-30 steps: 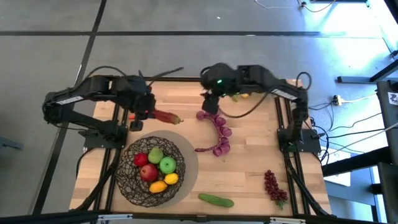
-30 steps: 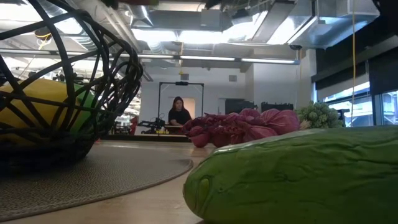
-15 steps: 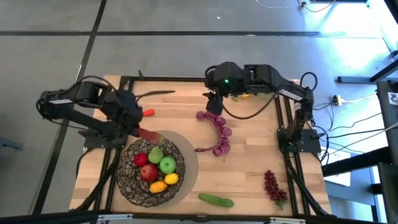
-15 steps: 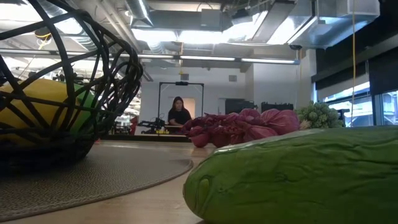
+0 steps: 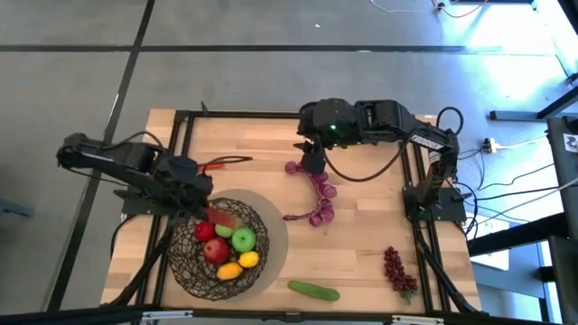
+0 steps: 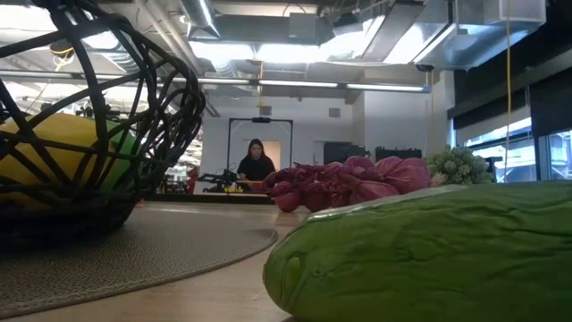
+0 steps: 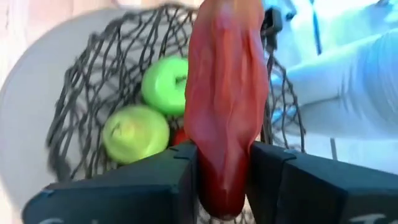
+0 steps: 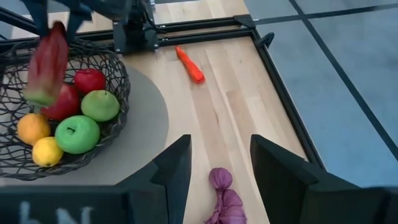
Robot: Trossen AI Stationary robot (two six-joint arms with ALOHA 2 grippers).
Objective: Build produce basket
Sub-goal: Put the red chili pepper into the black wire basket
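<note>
At lower left of centre in the high view the left gripper (image 5: 200, 206) hangs over the upper-left rim of the wire-mesh basket (image 5: 185, 262), its jaws nearly closed and pinching one end of a long red pepper (image 7: 225, 106); the left wrist view shows the two dark fingers (image 7: 180, 180) clamped on the pepper's lower end, with the rest of it reaching out over the basket's contents. Inside lie a green apple (image 5: 243, 238), a second green fruit (image 5: 225, 225), red apples (image 5: 215, 250), a yellow lemon (image 5: 248, 259) and an orange fruit (image 5: 229, 269). The pepper looks like a light, hollow moulded toy with a smooth, glossy skin, so it probably weighs little but could slip or swing in a pinch so near one end; a hold nearer its thick middle would likely steady it. At upper centre of the high view the right gripper (image 5: 312, 161) hovers over the upper end of a purple onion bunch (image 5: 319, 191), its jaws spread apart and holding nothing, as the right wrist view shows, with the onions (image 8: 225, 199) between and just beyond the fingers. The bunch looks knobbly, perhaps somewhat flexible along its length, and a grasp across a thick cluster seems safer than one at the thin stem. Still out on the wooden table (image 5: 361, 244) are a small orange-red piece (image 8: 188, 64), a cucumber (image 5: 313, 290) at bottom centre and a dark-red grape bunch (image 5: 397, 271) at lower right.
</note>
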